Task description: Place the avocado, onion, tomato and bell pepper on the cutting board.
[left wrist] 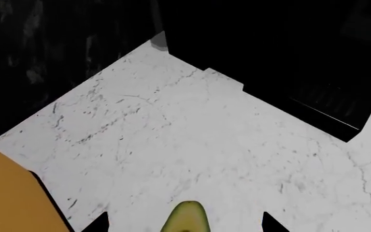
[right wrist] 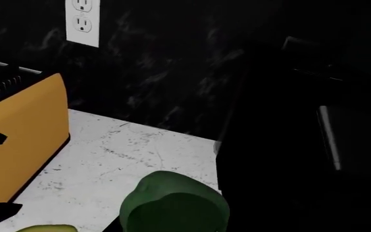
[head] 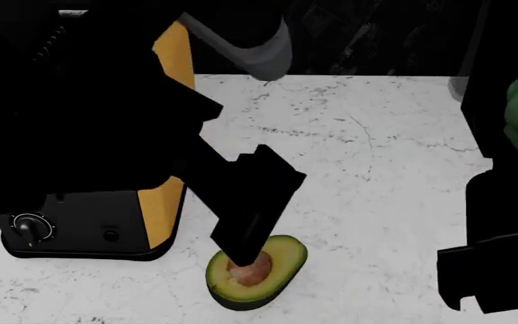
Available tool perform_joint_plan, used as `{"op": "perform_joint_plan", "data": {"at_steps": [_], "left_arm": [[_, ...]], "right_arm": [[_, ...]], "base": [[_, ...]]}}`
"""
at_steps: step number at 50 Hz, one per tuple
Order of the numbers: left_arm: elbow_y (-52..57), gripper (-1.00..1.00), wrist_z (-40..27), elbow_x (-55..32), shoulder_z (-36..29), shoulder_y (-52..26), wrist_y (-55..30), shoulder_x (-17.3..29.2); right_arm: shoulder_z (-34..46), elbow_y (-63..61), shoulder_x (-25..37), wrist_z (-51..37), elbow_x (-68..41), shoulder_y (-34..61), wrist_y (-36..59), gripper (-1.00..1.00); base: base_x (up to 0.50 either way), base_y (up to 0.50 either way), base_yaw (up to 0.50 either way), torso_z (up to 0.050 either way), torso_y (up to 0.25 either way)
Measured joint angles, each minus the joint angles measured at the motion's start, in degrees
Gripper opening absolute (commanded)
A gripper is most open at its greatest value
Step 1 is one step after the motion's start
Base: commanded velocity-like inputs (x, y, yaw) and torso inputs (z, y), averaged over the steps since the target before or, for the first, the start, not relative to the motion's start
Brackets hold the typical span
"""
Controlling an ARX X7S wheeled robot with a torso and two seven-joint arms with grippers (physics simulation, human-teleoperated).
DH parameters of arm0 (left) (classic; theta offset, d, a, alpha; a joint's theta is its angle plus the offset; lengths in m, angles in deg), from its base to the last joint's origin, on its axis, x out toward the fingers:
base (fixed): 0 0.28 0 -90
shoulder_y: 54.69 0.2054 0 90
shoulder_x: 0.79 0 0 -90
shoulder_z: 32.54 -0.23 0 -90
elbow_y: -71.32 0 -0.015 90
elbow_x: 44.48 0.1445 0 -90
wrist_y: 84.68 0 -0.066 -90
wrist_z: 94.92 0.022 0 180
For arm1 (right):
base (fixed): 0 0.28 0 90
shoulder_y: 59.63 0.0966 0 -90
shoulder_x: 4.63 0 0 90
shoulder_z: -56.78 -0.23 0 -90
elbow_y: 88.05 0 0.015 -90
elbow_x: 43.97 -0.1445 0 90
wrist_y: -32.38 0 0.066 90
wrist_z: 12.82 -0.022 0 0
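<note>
Left wrist view: white marble counter [left wrist: 192, 140], the tip of the halved avocado with yellow-green flesh [left wrist: 185, 220] between two dark fingertips of the left gripper [left wrist: 185, 224]; jaws spread, not yet clamped.

Head view: left gripper [head: 245, 260] sits over the avocado [head: 272, 266] near the yellow toaster [head: 173, 142]. Right gripper's jaw state cannot be told.

Right wrist view: dark green lobed bell pepper [right wrist: 172, 203] close to the camera, seemingly carried.

Nothing seen placed; the cutting board, onion and tomato are out of view.
</note>
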Motion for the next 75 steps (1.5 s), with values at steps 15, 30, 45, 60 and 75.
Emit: {"op": "perform_joint_plan", "data": {"at_steps": [15,30,45,60,75], "left_arm": [[-1.28,1.00,8.43,8.94,0.06,4.87,0.50,-0.88],[-1.79,1.00,14.83,16.06,-1.54,8.69,2.20,-1.54],[-1.21,1.00,18.71,20.75,-3.54,12.80,4.34,-0.94],[-1.45,1.00,22.35,24.89,-5.74,16.74,6.87,-0.61],[-1.42,1.00,24.02,27.40,-7.97,20.78,8.80,-0.03]], "right_arm": [[3.47,0.11,1.89,-0.95,-1.92,4.71,-0.44,-1.00],[3.94,-0.39,3.91,1.23,-0.66,4.17,-0.85,-1.00],[3.88,-1.23,5.63,2.83,0.02,3.35,-1.53,-1.00],[4.92,-1.41,6.28,2.58,-0.38,4.34,-1.68,-1.00],[5.94,-1.85,6.28,2.62,-0.31,4.90,-2.23,-1.00]], "base": [[0.00,0.00,0.00,0.000,0.000],[0.00,0.00,0.00,0.000,0.000],[0.00,0.00,0.00,0.000,0.001],[0.00,0.00,0.00,0.000,0.000],[0.00,0.00,0.00,0.000,0.000]]}}
